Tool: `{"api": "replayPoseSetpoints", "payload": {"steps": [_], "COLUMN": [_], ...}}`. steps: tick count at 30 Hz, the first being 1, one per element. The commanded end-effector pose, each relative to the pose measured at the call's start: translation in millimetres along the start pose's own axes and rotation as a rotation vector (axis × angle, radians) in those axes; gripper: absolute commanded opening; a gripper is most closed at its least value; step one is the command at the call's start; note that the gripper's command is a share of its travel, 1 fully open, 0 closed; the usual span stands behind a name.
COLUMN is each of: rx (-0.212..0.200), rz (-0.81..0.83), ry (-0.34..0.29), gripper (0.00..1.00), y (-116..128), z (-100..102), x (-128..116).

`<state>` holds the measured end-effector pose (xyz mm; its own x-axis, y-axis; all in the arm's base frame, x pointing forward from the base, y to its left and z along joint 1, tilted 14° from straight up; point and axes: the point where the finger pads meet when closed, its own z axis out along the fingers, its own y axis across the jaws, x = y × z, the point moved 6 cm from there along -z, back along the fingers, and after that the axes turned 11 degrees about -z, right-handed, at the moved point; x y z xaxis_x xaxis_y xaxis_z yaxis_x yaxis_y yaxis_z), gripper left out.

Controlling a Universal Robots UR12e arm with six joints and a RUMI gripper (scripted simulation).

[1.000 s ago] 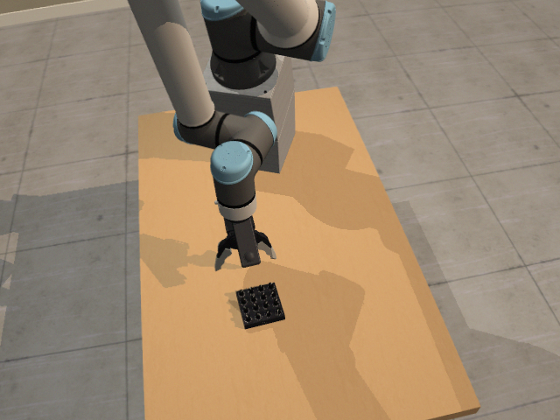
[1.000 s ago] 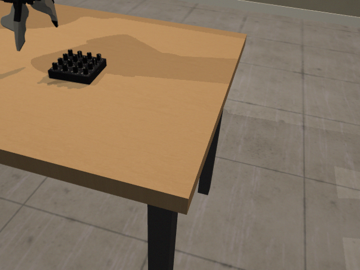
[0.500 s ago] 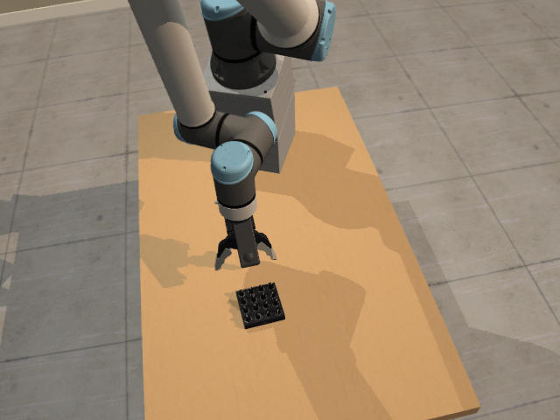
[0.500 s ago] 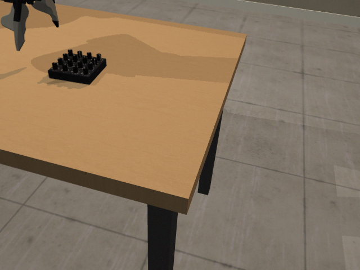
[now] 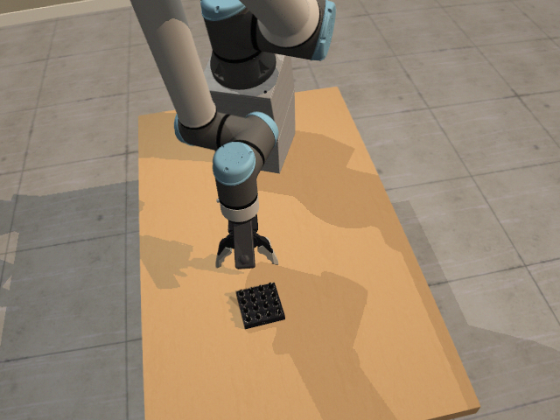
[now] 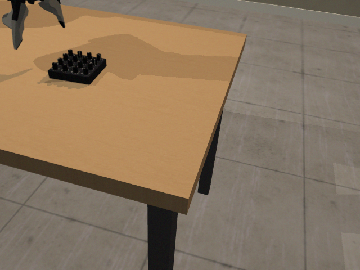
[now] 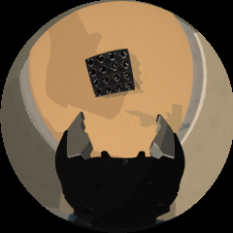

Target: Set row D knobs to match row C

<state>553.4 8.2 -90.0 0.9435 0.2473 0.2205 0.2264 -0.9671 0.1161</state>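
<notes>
Black and square, the knob box lies flat on the wooden worktop, a grid of small knobs standing up from its top. It sits below and ahead of the gripper, well apart from it. The gripper hangs above the worktop with both jaws spread wide and nothing between them. Knob marks are too small to read.
</notes>
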Motion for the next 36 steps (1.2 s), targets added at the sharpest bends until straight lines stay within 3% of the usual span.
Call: {"api": "replayPoseSetpoints", "payload": {"steps": [1,36], "rx": [-0.002,-0.002], "rz": [0.108,1.033], "ry": [-0.001,0.000], "gripper": [1.00,1.00], "y": [-1,-16], "z": [-1,-8], "x": [3,22]}}
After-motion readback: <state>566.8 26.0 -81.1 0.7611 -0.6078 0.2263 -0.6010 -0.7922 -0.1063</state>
